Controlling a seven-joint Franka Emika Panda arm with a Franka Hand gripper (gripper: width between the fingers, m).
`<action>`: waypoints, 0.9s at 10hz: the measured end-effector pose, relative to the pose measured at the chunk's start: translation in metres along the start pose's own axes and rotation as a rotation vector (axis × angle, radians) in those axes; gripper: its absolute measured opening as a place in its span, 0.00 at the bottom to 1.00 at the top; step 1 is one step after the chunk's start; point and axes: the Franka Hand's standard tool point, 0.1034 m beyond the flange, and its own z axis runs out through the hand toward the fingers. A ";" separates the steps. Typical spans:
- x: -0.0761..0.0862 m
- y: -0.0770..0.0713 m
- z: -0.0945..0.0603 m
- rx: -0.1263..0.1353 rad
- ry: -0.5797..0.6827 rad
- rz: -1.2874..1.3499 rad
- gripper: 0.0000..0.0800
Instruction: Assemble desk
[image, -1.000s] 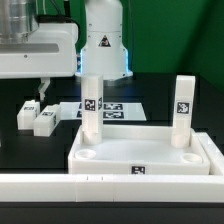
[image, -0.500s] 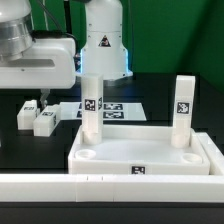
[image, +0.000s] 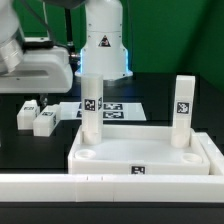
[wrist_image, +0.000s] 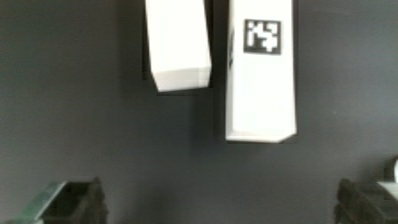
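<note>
Desk top (image: 120, 160) lies flat on the dark table (image: 20, 150) in the exterior view, close behind the long white border wall (image: 60, 186). Two legs stand upright in its far corner sockets, one toward the exterior view's left (image: 91, 112) and one toward the exterior view's right (image: 183, 108), each with a black-and-white tag. The two near sockets, one on each side (image: 88, 155) (image: 190, 157), hold nothing. Two loose legs (image: 27, 114) (image: 45, 123) lie on the table, well off to the exterior view's left of the desk top and just beside each other. The white arm (image: 40, 70) hangs above them. The marker board (image: 120, 108) lies flat behind the desk top.

From the wrist view, the same two loose legs lie lengthwise and parallel on the table (wrist_image: 107, 130). One (wrist_image: 178, 45) ends sooner than the other (wrist_image: 260, 90), which carries a tag. They lie so close that I cannot tell whether they touch. The gripper (wrist_image: 222, 200) is spread wide, with its dark fingers (wrist_image: 71, 200) at the two sides of the picture. It holds nothing, and only bare table shows between the fingers, apart from both legs.
</note>
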 end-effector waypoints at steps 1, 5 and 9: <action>0.000 -0.002 0.003 0.004 -0.061 -0.003 0.81; 0.000 0.015 0.020 0.067 -0.118 0.055 0.81; 0.001 0.015 0.023 0.070 -0.120 0.067 0.81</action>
